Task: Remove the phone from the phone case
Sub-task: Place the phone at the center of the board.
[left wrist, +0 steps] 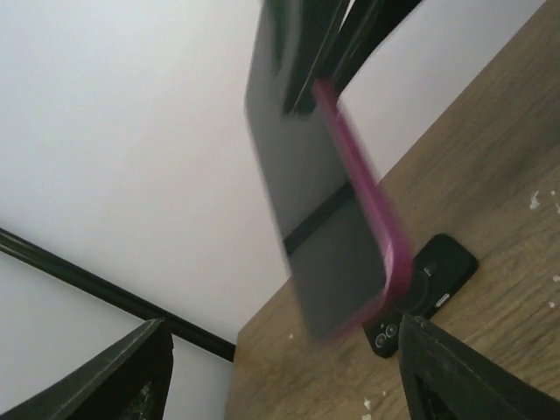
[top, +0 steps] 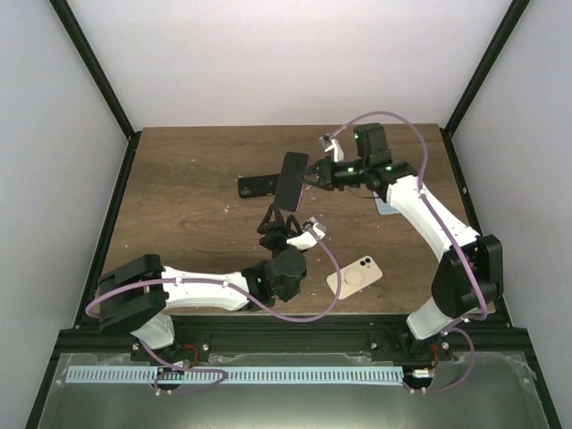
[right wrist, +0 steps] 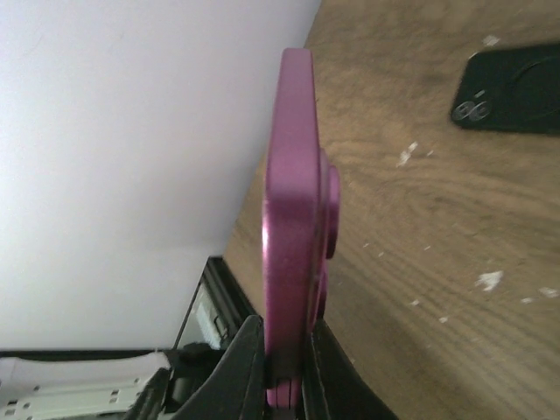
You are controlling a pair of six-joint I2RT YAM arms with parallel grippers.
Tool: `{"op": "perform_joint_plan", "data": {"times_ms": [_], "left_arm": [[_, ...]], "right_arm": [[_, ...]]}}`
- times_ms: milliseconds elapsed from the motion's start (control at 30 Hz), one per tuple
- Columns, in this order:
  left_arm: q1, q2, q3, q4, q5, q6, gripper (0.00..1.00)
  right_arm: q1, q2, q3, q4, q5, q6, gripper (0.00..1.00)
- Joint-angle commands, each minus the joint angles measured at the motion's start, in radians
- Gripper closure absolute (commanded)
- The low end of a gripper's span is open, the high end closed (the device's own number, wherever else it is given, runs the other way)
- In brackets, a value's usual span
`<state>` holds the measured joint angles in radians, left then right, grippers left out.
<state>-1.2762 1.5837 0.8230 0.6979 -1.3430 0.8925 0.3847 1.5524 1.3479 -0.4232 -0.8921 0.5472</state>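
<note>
The phone (left wrist: 306, 201) is seen seated in the pink case (right wrist: 289, 201), its dark face framed by the pink rim, and both are held in the air above the middle of the counter (top: 179, 197). In the right wrist view the case is shown edge-on, with the raised camera bump turned toward the wood.

The right claw (right wrist: 284, 367) is clamped on one long side of the pink case, whose edge is pinched between the two fingers (right wrist: 249, 367). In the left wrist view these fingers are seen at the top of the picture.

The left claw (left wrist: 282, 328) is spread wide just below the phone. Its fingers (left wrist: 131, 376) are set apart on either side, and no contact with the case can be made out.

A black case (top: 257, 186) is laid flat on the counter just beside and behind the raised phone, and its camera cutout is visible in both wrist views. A cream phone (top: 355, 275) is laid back-up nearer the arm bases, well apart from the claws. A pale blue thing (top: 384, 207) is largely hidden under the right arm. White flecks are scattered on the wood.
</note>
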Motion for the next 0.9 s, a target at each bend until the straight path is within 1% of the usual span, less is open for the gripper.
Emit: {"op": "perform_joint_plan", "data": {"times_ms": [0, 33, 67, 100, 133, 200, 300, 333, 367, 400, 467, 533, 600, 667, 800, 867], "left_arm": [[-0.015, -0.079, -0.021, -0.308, 0.013, -0.367, 0.24], [-0.016, -0.098, 0.014, -0.596, 0.063, -0.503, 0.22], [-0.009, -0.132, 0.073, -0.878, 0.163, -0.854, 0.21], [0.029, -0.155, 0.107, -1.044, 0.272, -1.013, 0.20], [0.054, -0.187, 0.104, -1.096, 0.381, -1.084, 0.20], [0.068, -0.259, 0.033, -1.046, 0.549, -1.097, 0.18], [0.083, -0.350, -0.063, -1.002, 0.701, -1.164, 0.18], [0.090, -0.373, -0.089, -0.981, 0.790, -1.167, 0.18], [0.096, -0.395, -0.112, -0.964, 0.847, -1.167, 0.18], [0.098, -0.410, -0.132, -0.958, 0.878, -1.168, 0.18], [0.099, -0.429, -0.141, -0.973, 0.883, -1.187, 0.18], [0.099, -0.441, -0.148, -0.989, 0.874, -1.190, 0.18], [0.100, -0.452, -0.155, -0.994, 0.870, -1.191, 0.18], [0.100, -0.461, -0.161, -0.993, 0.878, -1.196, 0.18], [0.101, -0.475, -0.175, -0.985, 0.898, -1.215, 0.19], [0.101, -0.481, -0.188, -0.977, 0.901, -1.223, 0.20]], "right_arm": [[-0.108, 0.002, 0.080, 0.049, -0.007, -0.111, 0.99], [-0.130, 0.000, 0.087, 0.036, 0.027, -0.176, 0.99], [-0.154, -0.004, 0.086, 0.022, 0.066, -0.240, 0.99], [-0.181, -0.002, 0.083, 0.003, 0.089, -0.302, 0.99], [-0.212, 0.003, 0.077, -0.014, 0.094, -0.360, 0.99], [-0.263, 0.027, 0.084, -0.078, 0.069, -0.488, 0.99], [-0.311, 0.087, 0.131, -0.226, 0.038, -0.696, 0.99], [-0.323, 0.105, 0.138, -0.277, 0.017, -0.759, 0.99], [-0.333, 0.115, 0.134, -0.325, -0.003, -0.809, 0.99], [-0.337, 0.120, 0.118, -0.338, -0.007, -0.838, 0.99], [-0.337, 0.142, 0.097, -0.368, -0.014, -0.871, 0.99], [-0.337, 0.204, 0.119, -0.430, -0.037, -0.886, 0.99], [-0.337, 0.298, 0.173, -0.503, -0.057, -0.873, 0.99], [-0.336, 0.399, 0.239, -0.584, -0.113, -0.886, 0.99], [-0.319, 0.574, 0.358, -0.677, -0.167, -0.877, 0.99], [-0.313, 0.634, 0.409, -0.689, -0.182, -0.864, 0.99]]}}
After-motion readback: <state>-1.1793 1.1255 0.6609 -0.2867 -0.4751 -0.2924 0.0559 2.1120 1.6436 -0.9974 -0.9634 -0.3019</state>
